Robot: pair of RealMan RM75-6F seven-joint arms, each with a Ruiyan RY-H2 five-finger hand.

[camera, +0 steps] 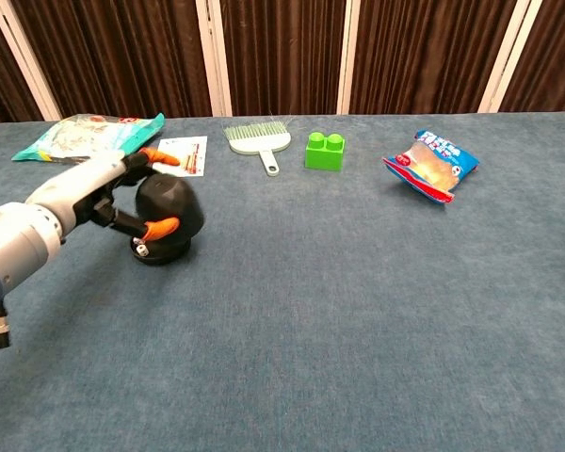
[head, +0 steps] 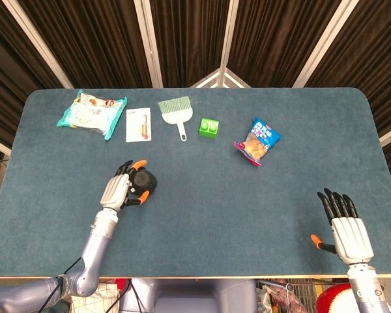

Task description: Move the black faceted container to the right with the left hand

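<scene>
I have my left hand [camera: 94, 193] wrapped from the left around the black faceted container [camera: 166, 217], fingers [camera: 160, 228] grasping it, tilted, so it can travel right across the desk [camera: 377, 301].

a blue-grey carpet-like tabletop [head: 202, 195] carries everything. along its far side lie a teal snack bag [head: 91, 113], a white card [head: 139, 124], a small green-bristled brush [head: 176, 111], a green toy brick [head: 209, 126] and a blue snack packet [head: 257, 141]. the black faceted container [head: 145, 180] is nearer the left, tilted, lifted off its base, which lies on the tabletop.
</scene>
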